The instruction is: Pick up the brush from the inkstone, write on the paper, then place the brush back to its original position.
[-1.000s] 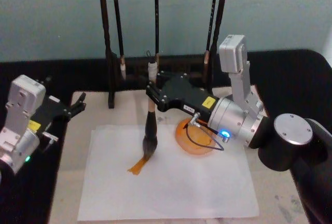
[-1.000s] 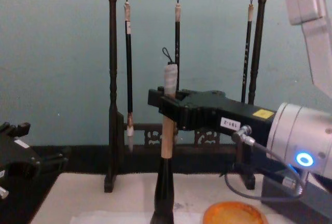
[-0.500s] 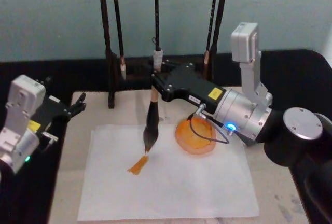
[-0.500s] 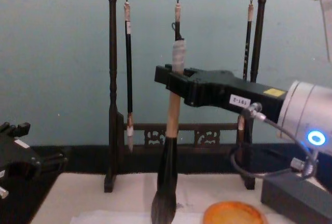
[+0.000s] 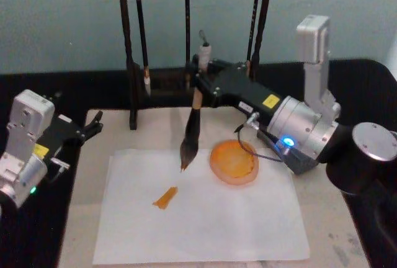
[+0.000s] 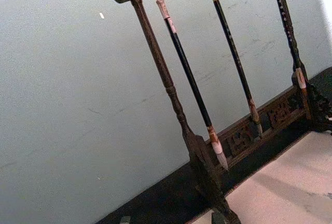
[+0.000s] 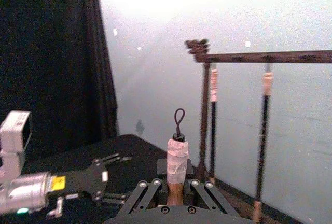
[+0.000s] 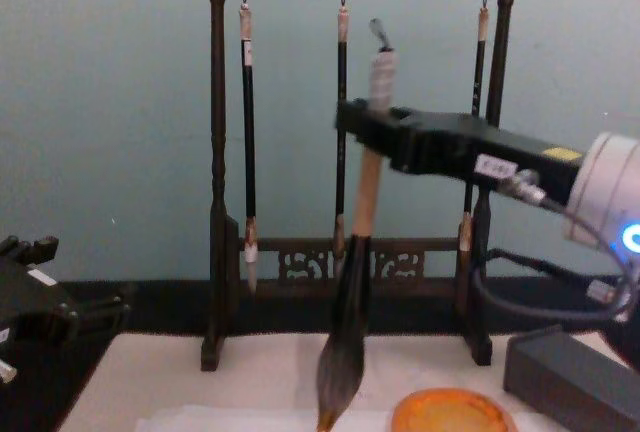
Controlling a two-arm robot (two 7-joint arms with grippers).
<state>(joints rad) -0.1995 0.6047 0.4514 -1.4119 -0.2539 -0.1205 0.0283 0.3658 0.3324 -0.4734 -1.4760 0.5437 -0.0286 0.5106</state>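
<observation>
Tan wood sits between the jaws of your right gripper (image 5: 200, 87). They are clenched on the upper handle of the brush (image 5: 191, 133), just under its white-wrapped top, with the black loop poking out above.

The brush hangs tilted, tuft down. Its orange-stained tip is in the air over the far edge of the paper (image 5: 205, 224), just left of the orange inkstone dish (image 5: 234, 162).

A second ago that tuft was pressed onto the sheet at the end of the short orange stroke (image 5: 165, 197). Since then you have lifted it clear and carried it back and to the right, towards the dish. I read that as the writing done and the return leg begun.

What remains is to carry the brush up past the dish to the rack and hang it there by its loop. Mind the thin brushes hanging on the rack (image 8: 215, 202) right behind the handle.

Your left gripper (image 5: 93, 124) is parked off the far left corner of the cream mat (image 5: 84, 218), fingers apart and holding nothing.
</observation>
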